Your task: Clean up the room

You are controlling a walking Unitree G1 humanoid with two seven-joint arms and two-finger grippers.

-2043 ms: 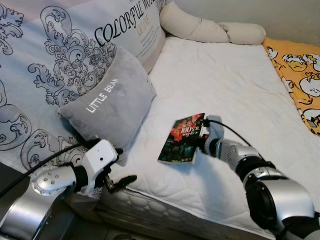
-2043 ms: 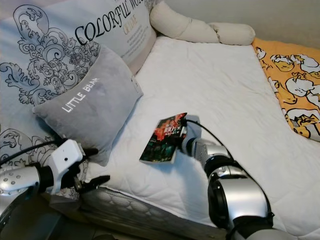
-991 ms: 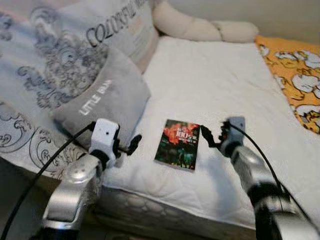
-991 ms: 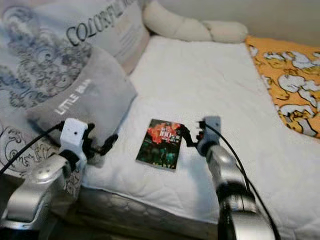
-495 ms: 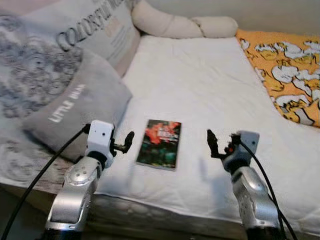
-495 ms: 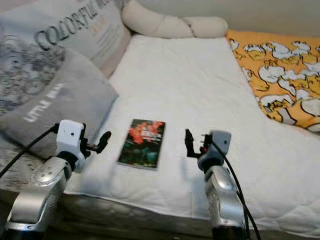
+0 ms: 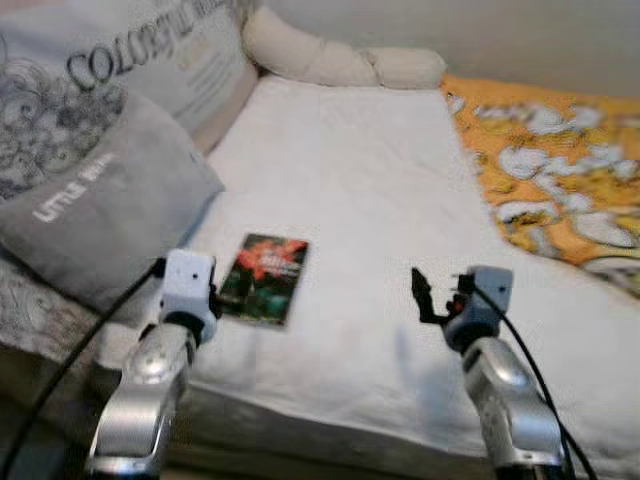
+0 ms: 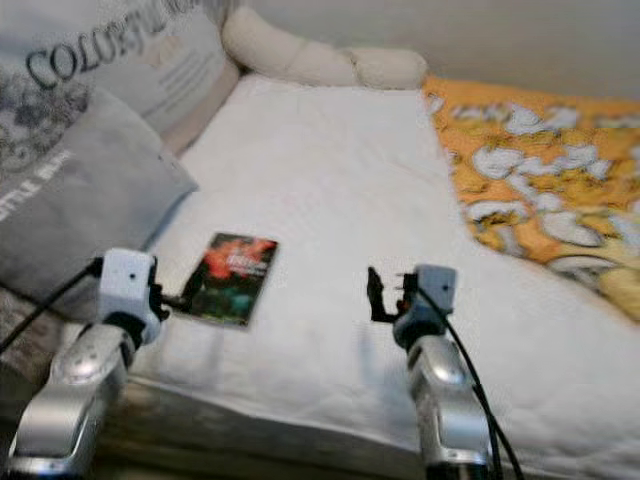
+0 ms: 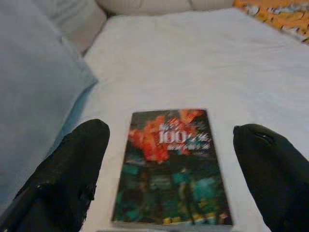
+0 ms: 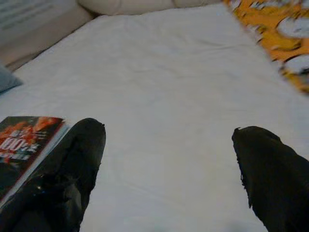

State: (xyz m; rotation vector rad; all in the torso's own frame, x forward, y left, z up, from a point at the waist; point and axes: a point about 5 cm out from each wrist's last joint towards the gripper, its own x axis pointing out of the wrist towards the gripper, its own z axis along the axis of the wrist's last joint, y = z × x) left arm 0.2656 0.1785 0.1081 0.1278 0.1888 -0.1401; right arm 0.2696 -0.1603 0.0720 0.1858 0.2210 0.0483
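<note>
Book put down on the bed

The book [image 7: 264, 278] lies flat on the mattress [image 7: 360, 180], just beside the grey pillow [image 7: 95, 210]; the left gripper [image 9: 169, 169] faces it with fingers wide, the right gripper [image 10: 169, 169] equally wide and empty nearby.

I see both arms raised forward, left end effector [image 9: 169, 169] and right end effector [image 10: 166, 164] spread wide, empty.
</note>
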